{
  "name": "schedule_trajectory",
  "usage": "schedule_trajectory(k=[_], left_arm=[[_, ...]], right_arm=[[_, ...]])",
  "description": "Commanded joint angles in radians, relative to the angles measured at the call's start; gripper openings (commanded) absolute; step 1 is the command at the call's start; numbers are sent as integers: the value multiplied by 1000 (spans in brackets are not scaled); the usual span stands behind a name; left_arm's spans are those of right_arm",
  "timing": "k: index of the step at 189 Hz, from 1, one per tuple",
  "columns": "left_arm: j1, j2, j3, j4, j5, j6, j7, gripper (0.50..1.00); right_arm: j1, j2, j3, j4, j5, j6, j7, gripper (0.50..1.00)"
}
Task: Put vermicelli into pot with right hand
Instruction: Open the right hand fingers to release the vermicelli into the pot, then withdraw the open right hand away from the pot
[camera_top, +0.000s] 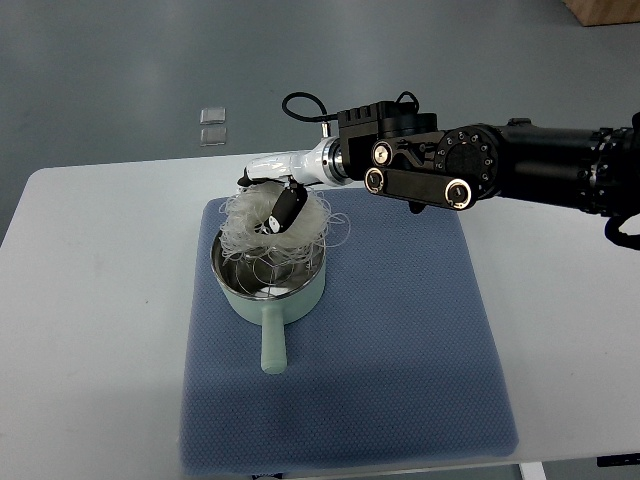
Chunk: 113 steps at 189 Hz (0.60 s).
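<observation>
1. Above the pot's far rim, you see the right hand (283, 203) with its fingers (288, 211) curled around the vermicelli (272, 232).
2. You see this white bundle hanging partly inside the pot (268, 283), loose strands over its rim at 12 o'clock.
3. You find the pot on the blue mat (400, 340), its handle pointing to 6 o'clock.
4. You see the mat on the white table (90, 330).

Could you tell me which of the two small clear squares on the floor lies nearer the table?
The lower clear square, just beyond the table edge; the other lies directly behind it, farther away.
</observation>
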Motion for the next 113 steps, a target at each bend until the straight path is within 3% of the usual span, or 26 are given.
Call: schedule_trajectory(k=[1, 67, 113], left_arm=[[0, 0, 1, 0, 0, 0, 0, 1000], [0, 0, 1, 0, 0, 0, 0, 1000], [0, 0, 2, 0, 0, 0, 0, 1000]], right_arm=[[-14, 0, 20, -9, 7, 9, 1, 891], [-7, 0, 148, -7, 12, 26, -1, 915], [-76, -43, 418, -7, 13, 29, 1, 915]])
